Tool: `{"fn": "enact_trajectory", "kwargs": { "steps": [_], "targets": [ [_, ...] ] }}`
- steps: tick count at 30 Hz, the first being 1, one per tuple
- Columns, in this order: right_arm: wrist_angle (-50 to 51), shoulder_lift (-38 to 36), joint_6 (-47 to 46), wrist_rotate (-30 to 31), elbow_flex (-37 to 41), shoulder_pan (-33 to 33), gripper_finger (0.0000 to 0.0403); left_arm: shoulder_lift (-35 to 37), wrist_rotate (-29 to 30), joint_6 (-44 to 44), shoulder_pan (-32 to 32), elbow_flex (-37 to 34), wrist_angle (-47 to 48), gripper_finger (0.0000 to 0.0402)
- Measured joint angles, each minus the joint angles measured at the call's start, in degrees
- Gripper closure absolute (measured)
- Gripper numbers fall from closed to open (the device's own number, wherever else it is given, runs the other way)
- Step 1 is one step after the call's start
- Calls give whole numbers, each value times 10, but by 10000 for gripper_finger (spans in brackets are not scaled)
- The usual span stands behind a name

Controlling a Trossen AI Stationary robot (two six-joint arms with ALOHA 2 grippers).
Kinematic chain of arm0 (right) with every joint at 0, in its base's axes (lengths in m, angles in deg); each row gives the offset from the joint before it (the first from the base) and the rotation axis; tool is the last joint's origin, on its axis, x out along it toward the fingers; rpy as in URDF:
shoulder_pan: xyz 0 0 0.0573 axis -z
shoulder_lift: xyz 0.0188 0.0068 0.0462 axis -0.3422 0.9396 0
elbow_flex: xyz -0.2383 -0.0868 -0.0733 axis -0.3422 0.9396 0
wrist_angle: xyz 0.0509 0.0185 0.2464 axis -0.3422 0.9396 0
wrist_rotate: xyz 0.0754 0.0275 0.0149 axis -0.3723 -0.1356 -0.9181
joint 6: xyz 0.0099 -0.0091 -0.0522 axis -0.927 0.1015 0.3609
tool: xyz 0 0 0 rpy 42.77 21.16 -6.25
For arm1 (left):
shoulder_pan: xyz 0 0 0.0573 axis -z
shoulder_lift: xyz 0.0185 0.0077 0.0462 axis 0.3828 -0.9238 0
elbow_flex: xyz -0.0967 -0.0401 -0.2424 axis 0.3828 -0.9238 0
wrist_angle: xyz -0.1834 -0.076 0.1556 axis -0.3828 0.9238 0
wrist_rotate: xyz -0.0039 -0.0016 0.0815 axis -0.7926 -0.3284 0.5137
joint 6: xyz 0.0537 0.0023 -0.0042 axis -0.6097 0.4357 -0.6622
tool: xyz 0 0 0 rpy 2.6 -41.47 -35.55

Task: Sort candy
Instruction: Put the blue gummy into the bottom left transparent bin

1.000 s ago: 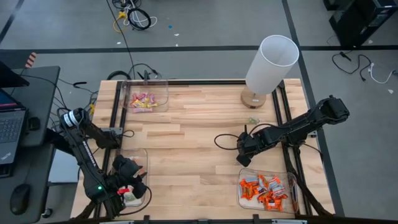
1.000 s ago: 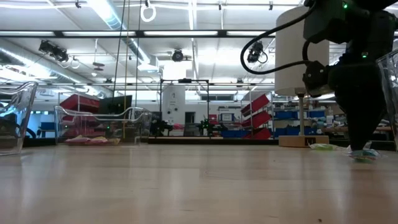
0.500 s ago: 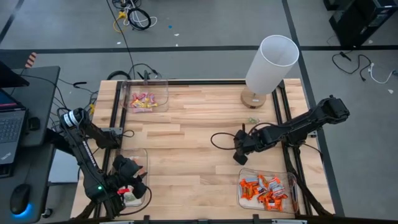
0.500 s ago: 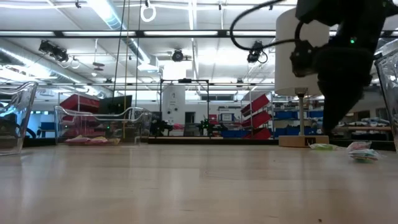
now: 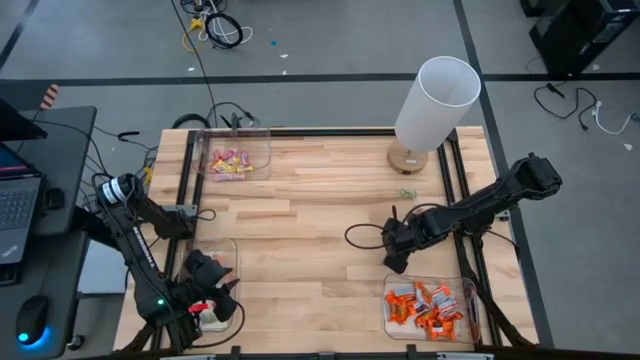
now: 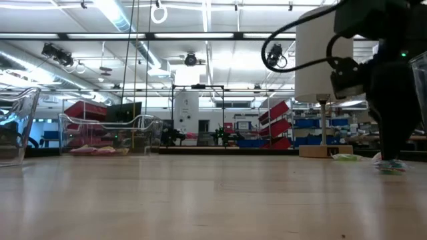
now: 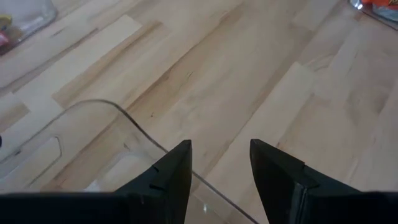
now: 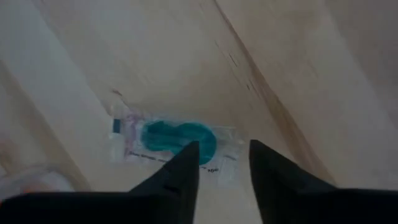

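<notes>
One green-centred candy in a clear wrapper (image 8: 174,141) lies flat on the bare wood just ahead of the right gripper (image 8: 222,163), whose parted, empty jaws straddle it for a pinch, while the left gripper (image 7: 219,163), also parted, waits over its bin's rim (image 7: 134,124).

orange candy (image 5: 425,305) in bin (image 5: 388,318), right hand (image 5: 394,262) beside it

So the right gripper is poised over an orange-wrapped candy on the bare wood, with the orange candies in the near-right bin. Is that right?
Not quite: the candy under the right gripper is a pale wrapper with a green centre, not orange, as the right wrist view shows. The rest holds: it lies on the bare wood, and the orange candies sit in the near-right bin.
</notes>
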Motion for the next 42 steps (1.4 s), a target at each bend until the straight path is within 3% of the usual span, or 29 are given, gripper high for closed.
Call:
{"fn": "enact_trajectory", "kwargs": {
  "steps": [6, 11, 16, 23, 26, 29, 35, 42],
  "targets": [
    [-53, 0, -32, 0, 34, -2, 212, 0, 16, -8, 0, 0, -3, 236],
    [-69, -2, -35, 3, 48, 4, 204, 0, 17, -8, 0, 0, -3, 236],
    [-67, -2, -33, 4, 49, 18, 259, 0, 18, -8, 0, 0, -2, 236],
    [-64, -1, -30, 12, 51, 31, 386, 0, 19, -8, 0, 0, -3, 236],
    [-58, -2, -25, 17, 44, 36, 392, 0, 36, -8, 0, 0, -3, 236],
    [-48, -9, -5, 71, 17, 39, 398, 0, 75, -11, 0, 0, -8, 236],
    [-87, -24, 132, 191, -82, 22, 402, 0, 176, -93, 0, 0, -89, 236],
    [-377, 15, 436, 313, -137, -29, 403, 0, 273, -199, -23, 0, -189, 236]
  ]
}}
